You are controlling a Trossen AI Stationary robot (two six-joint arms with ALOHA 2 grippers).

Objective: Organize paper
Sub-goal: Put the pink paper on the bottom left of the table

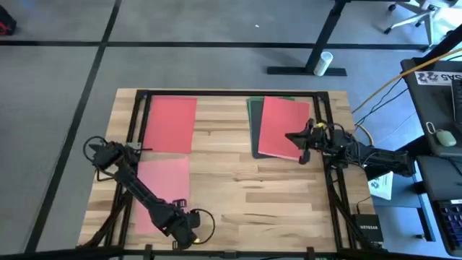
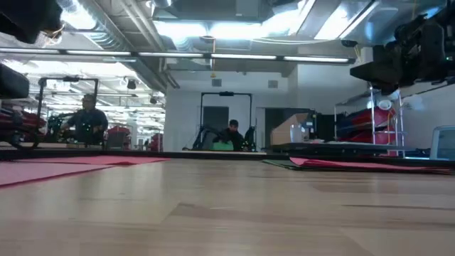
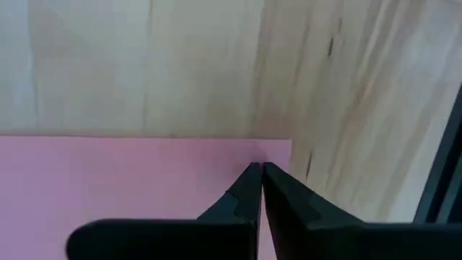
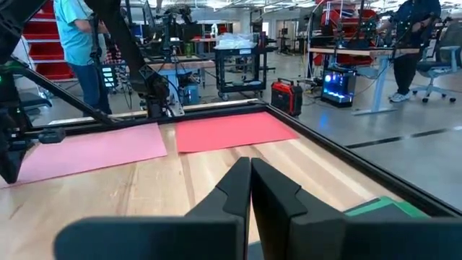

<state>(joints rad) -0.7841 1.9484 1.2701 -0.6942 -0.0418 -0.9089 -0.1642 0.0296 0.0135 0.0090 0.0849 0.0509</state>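
Left gripper: positioned at the near edge of the table, over the near right corner of the pink sheet. In the left wrist view the fingers are pressed together, with nothing visible between them; their tips sit just at the sheet's corner, the pink paper lying beneath and to one side of them and bare wood beyond. Whether the tips touch the paper cannot be told.

Red sheet: flat on the far left part of the table, just beyond the pink sheet and well apart from both grippers.

Stack: a red top sheet lying askew over green and dark sheets, whose edges show along its left and far sides.

Right gripper: located over the right edge of the stack's top sheet. Its fingers are together, empty. In the right wrist view, a green edge shows beside the fingers; the pink and red sheets lie far ahead of the tips.
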